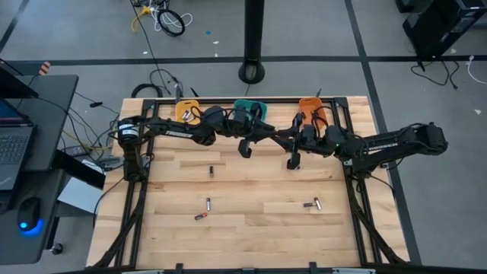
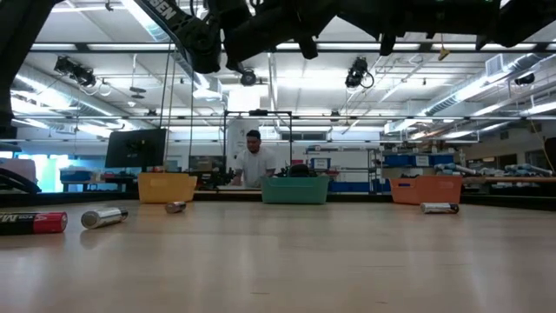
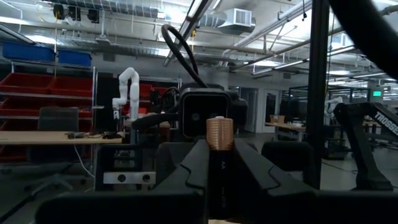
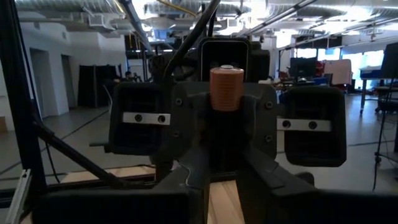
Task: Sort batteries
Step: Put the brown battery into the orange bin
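From above we see the left gripper (image 1: 245,147) and right gripper (image 1: 294,158) meeting at the table's far edge before the yellow bin (image 1: 186,111), green bin (image 1: 249,109) and orange bin (image 1: 310,108), with four loose batteries (image 1: 211,172) scattered over the open near half. At table level the batteries (image 2: 103,216) lie apart on bare wood under the raised arms. Each wrist view shows its fingers (image 3: 189,171) (image 4: 264,171) clenched on one copper-capped battery (image 3: 219,133) (image 4: 226,88) held between both grippers
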`<state>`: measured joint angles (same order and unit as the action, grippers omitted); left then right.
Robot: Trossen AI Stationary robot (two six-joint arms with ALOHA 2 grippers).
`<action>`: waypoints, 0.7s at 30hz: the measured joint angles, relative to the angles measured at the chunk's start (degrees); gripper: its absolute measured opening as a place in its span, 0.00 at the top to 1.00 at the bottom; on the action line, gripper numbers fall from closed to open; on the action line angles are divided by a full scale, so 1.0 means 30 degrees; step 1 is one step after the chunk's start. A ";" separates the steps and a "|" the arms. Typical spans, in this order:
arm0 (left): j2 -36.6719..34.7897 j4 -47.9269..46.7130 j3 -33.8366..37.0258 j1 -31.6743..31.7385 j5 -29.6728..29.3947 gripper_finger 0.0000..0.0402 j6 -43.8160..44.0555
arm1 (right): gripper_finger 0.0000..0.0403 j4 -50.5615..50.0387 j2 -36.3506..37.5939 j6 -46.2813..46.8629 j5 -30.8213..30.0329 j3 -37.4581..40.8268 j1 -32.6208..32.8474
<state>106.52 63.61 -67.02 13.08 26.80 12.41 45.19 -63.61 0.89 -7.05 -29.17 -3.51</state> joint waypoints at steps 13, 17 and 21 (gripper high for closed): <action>-0.0016 -0.0887 0.0000 0.0303 0.0186 0.80 0.0437 | 0.85 -0.0705 0.0000 -0.0186 -0.0778 0.0007 -0.0007; -0.0007 -0.1491 0.0000 0.0518 0.0178 0.70 0.0492 | 0.85 -0.1190 0.0032 -0.0229 -0.1255 0.0007 -0.0036; 0.0010 -0.1960 0.0000 0.0941 0.0403 0.65 0.0490 | 0.85 -0.2235 0.0563 -0.0213 -0.1817 0.0007 -0.0222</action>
<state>106.55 57.74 -67.02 15.90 28.01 13.88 38.49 -61.93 0.26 -12.50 -29.15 -4.17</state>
